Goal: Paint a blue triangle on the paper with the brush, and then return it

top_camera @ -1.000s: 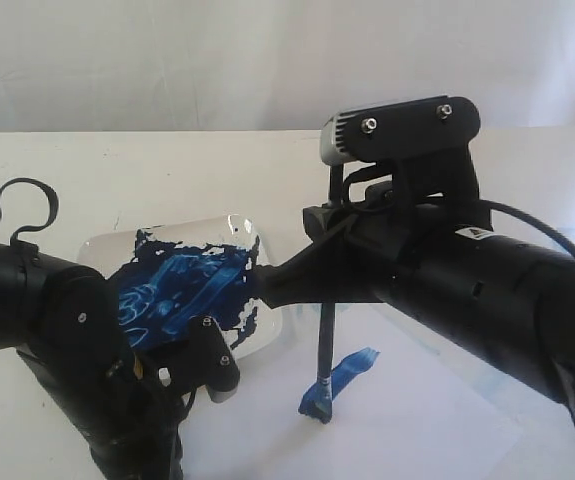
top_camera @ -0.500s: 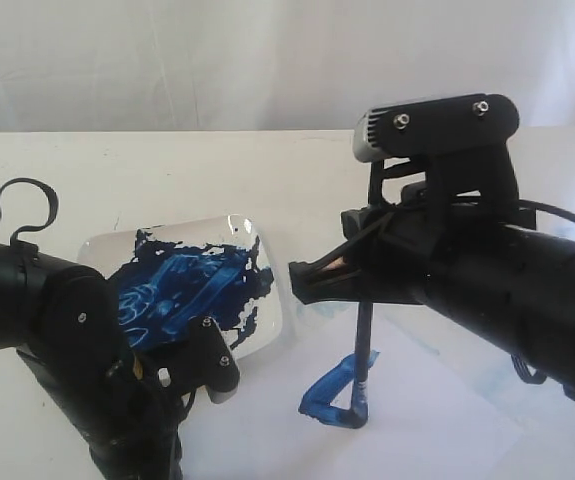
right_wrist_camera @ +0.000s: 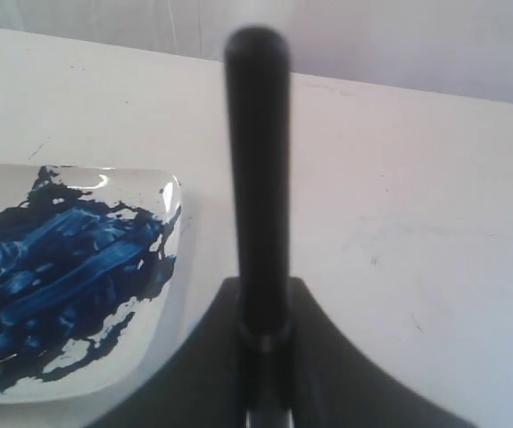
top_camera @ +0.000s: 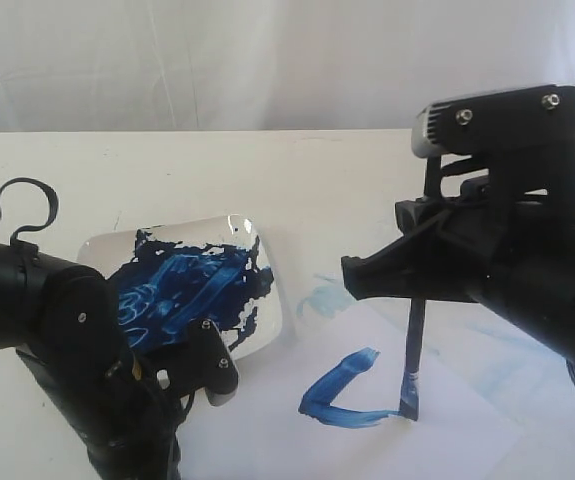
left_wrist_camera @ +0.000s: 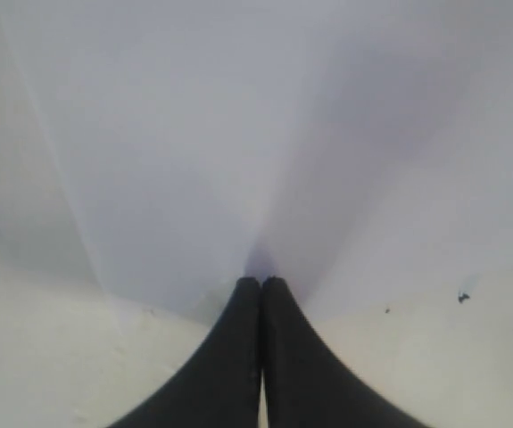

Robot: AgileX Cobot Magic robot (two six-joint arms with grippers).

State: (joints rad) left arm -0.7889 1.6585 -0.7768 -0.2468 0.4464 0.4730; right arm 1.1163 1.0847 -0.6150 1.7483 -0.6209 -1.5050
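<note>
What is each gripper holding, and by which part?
Right gripper: the long black-handled paintbrush, clamped partway up its handle. Left gripper: shut, holding nothing.

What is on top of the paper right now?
The blue triangle, only two joined strokes so far, with the brush tip touching at their right end. The left arm covers part of the paper, so anything there is hidden.

A test bench: bare cream tabletop (top_camera: 167, 170), white cloth backdrop (top_camera: 217, 60).
</note>
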